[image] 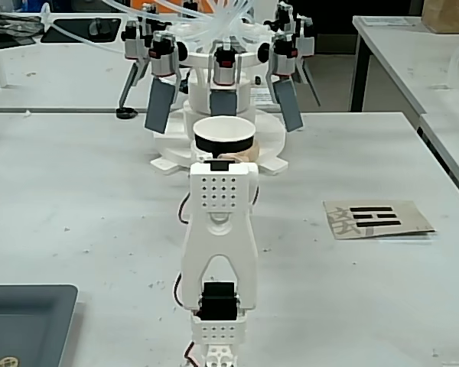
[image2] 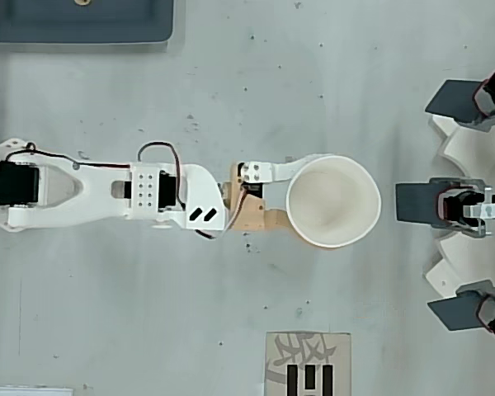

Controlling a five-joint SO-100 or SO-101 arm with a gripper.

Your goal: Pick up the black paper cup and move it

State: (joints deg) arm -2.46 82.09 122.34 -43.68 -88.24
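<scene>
Your gripper is clamped around the black paper cup, holding it upright with its white inside showing. In the overhead view, the cup sits just left of the white machine.

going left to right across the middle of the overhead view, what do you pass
White robot arm → its gripper, closed around the cup → black paper cup with white inside → dark grey paddle of the white multi-armed machine at the right edge.
</scene>
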